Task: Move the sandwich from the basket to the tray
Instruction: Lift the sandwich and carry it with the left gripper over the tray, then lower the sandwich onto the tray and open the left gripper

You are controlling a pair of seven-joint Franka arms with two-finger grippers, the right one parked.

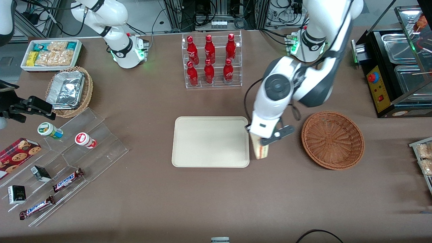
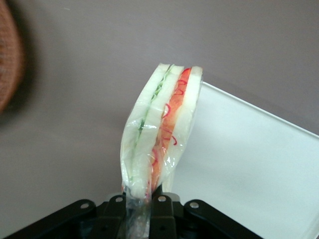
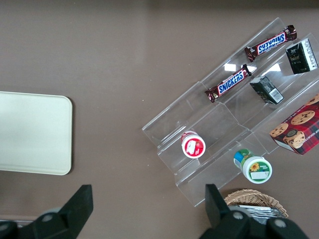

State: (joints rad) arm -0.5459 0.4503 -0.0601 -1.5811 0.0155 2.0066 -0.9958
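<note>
Now, claw [image 1: 262, 139] clamped tight on wrapped triangular white-bread sandwich [image 1: 260, 150], pinching only film at tip. Sandwich hangs above bench between flat cream rectangular tray [image 1: 189, 141] and round reddish-brown wicker basket [image 1: 332, 140], just beside tray rim. Risk: film slips, wedge drops short on bench, or lands straddling rim. Count: one sandwich, one tray, one basket, now empty.

A black tool [image 2: 139, 211], pinched tight on a clear film wrapper, carries a sandwich [image 2: 162, 132] of pale white bread striped with green and red filling above a matte brown desk [image 1: 202, 202]. Just beside the sandwich lies a plain cream-beige tray [image 1: 209, 141]; the reddish-brown woven basket [image 1: 332, 140] sits near the tray, toward the working arm's end. Farther from the front camera than the tray, red bottles [image 1: 209, 59] with white lettering fill a clear rack.
</note>
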